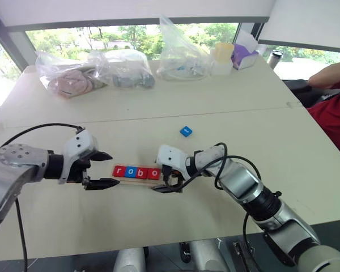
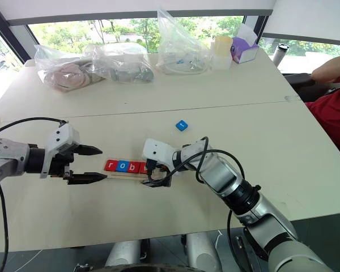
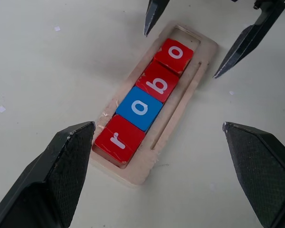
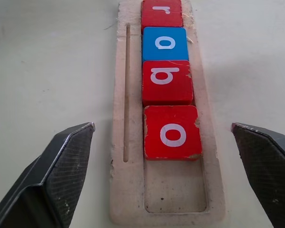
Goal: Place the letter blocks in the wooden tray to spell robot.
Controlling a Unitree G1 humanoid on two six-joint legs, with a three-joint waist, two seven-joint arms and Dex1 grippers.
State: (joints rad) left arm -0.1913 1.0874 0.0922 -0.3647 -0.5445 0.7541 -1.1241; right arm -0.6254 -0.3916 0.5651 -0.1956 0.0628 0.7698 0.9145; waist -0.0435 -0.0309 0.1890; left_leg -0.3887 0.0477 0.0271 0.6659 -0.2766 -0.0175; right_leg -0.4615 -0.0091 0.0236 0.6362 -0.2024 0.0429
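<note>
The wooden tray lies on the table between my two grippers. Four letter blocks fill it in a row: red r, blue o, red b and red o. Its end slot by my right gripper is bare. One blue block rests loose on the table beyond the tray. My left gripper is open at the r end. My right gripper is open, straddling the other end with a finger on either side of the tray, holding nothing.
Several clear plastic bags line the table's far edge, with a purple tissue box and a cup beside them. A person's arm in a red sleeve is at the right edge. A seam crosses the tabletop.
</note>
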